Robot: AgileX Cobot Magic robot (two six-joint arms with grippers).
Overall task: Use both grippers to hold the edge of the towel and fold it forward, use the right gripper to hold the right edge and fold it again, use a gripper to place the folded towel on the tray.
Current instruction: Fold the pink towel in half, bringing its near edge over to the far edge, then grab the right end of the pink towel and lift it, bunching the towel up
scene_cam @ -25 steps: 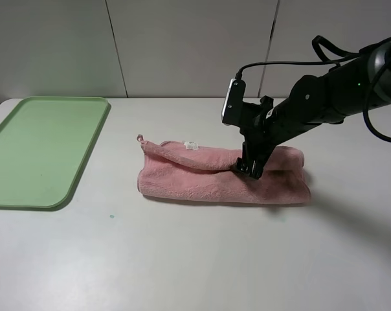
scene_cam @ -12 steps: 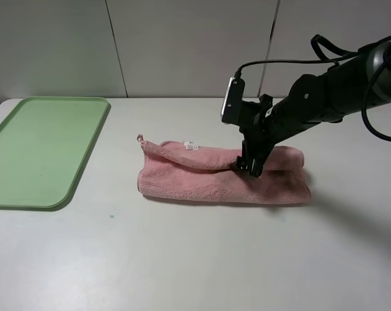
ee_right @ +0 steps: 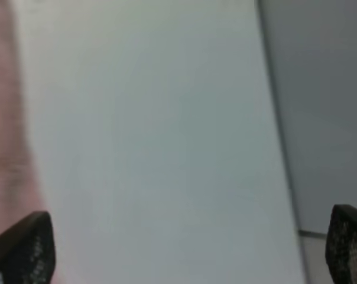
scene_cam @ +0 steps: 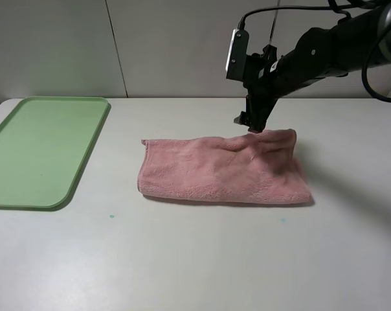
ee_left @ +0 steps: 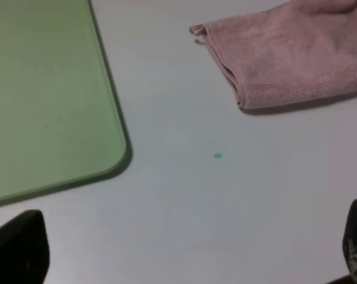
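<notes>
Right hand (scene_cam: 250, 122) is off the towel (scene_cam: 221, 168). A second ago and half a second ago it is down in the cloth, tips in the fold line near mid-towel. Now it hangs just above the towel's far edge, toward the right end.

Right wrist view: fingers wide apart with nothing between them, only a pink strip of towel at the side of the frame. So it reads as released. There's a small raised pucker in the cloth directly under the hand; can't tell if the tips touch it.

The towel has changed too. The loose diagonal ridge across the top layer is gone and the white label no longer shows. It lies flatter, as one long strip on the tabletop (scene_cam: 195, 259), below the hand and running off to its left. Its spot on the tabletop looks about the same.

Left hand (ee_left: 187, 251): fingers apart and empty over bare tabletop. The towel's left end is ahead of it, and the tray (scene_cam: 40, 149) is ahead on the other side. It's not visible in the high view.

Judgement: the forward fold is done and tidied. Next is the second fold, so the right hand needs the right edge, which sits below it and to its right. The bunched cloth there could mean the layers are uneven, so it should pinch all of them. The towel is well apart from the tray.
</notes>
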